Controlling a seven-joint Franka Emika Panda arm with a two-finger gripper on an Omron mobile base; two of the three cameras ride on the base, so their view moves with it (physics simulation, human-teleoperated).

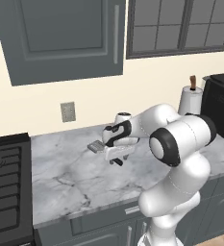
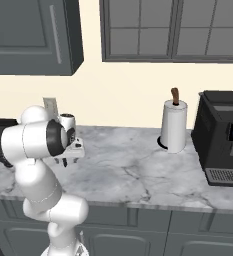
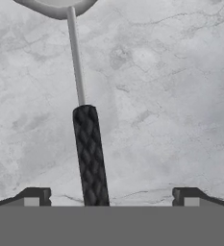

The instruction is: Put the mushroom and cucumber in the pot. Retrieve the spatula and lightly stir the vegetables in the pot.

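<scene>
The spatula (image 3: 89,149) lies flat on the marble counter (image 1: 70,182). Its black textured handle runs between my fingertips, and a thin grey shaft leads up to the blade (image 3: 56,6) at the top edge of the hand view. My gripper (image 3: 111,197) hangs open just above the handle's end, one fingertip (image 3: 34,197) on each side and neither touching it. From the left base view the grey blade (image 1: 95,146) pokes out to the left of the gripper (image 1: 117,161). The gripper (image 2: 64,161) points down at the counter. The pot, mushroom and cucumber are out of view.
A black stove (image 1: 5,182) borders the counter on the left. A paper towel roll (image 2: 174,125) and a black coffee machine (image 2: 223,137) stand at the right against the wall. Wall cabinets hang above, and the counter's front edge runs below the arm.
</scene>
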